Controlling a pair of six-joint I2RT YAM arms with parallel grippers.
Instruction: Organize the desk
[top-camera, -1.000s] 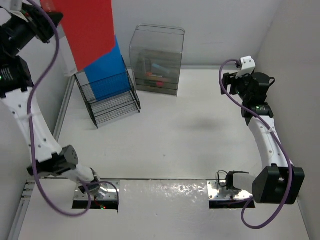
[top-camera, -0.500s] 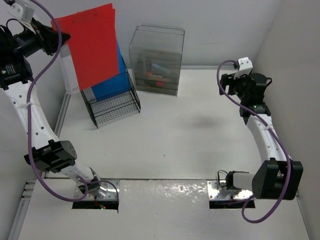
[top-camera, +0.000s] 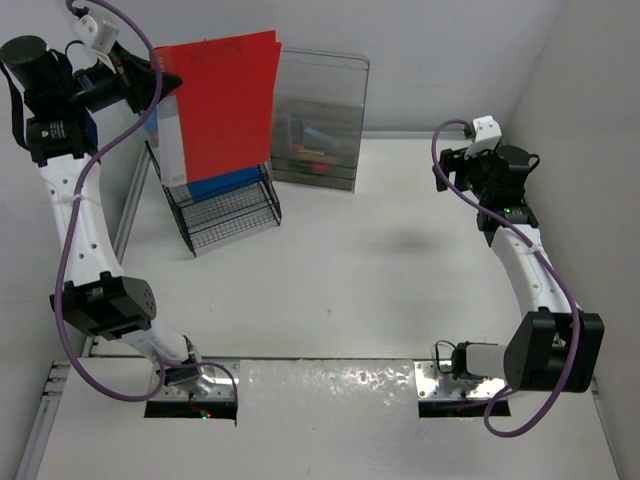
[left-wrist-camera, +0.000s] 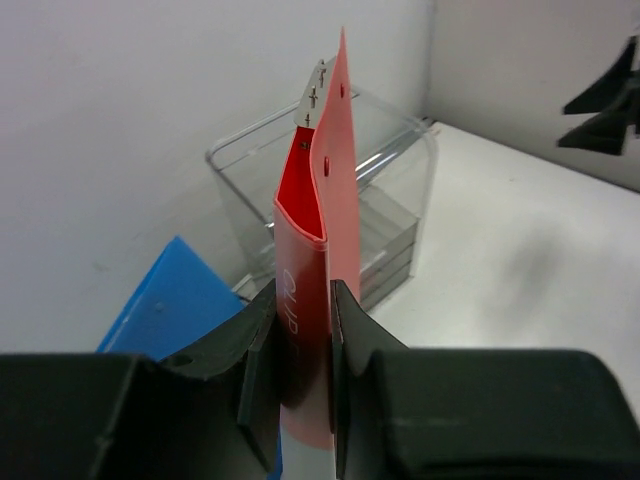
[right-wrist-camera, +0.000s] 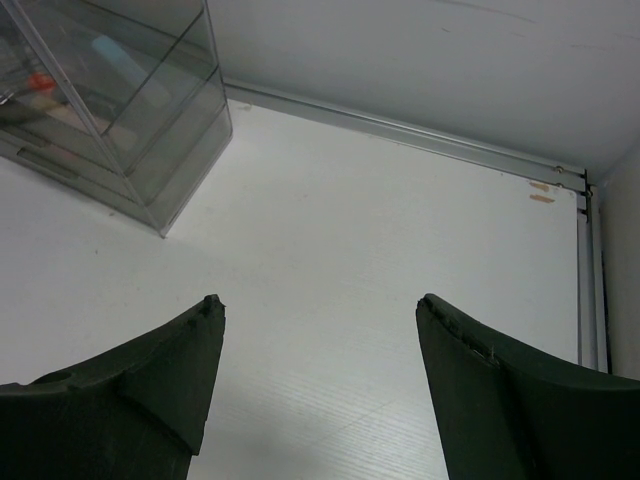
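A red folder (top-camera: 225, 105) hangs upright in the air above the black wire rack (top-camera: 228, 215), partly covering the clear drawer box (top-camera: 318, 120). My left gripper (top-camera: 150, 80) is shut on the folder's left edge; in the left wrist view the red folder (left-wrist-camera: 325, 200) stands edge-on between the black fingers (left-wrist-camera: 352, 330). A blue folder (top-camera: 228, 185) stands in the rack, mostly hidden behind the red one. My right gripper (top-camera: 447, 170) hovers open over the white desk (top-camera: 380, 290) at the right, its fingers (right-wrist-camera: 170, 370) wide apart with nothing between them.
The drawer box (right-wrist-camera: 120, 90) holds small coloured items. Grey rails (right-wrist-camera: 400, 130) run along the desk's far and left edges, against white walls. Both arm bases sit at the near edge.
The left arm has swung the red folder down and to the right, from the top of the view to in front of the drawer box. The right arm has barely moved.
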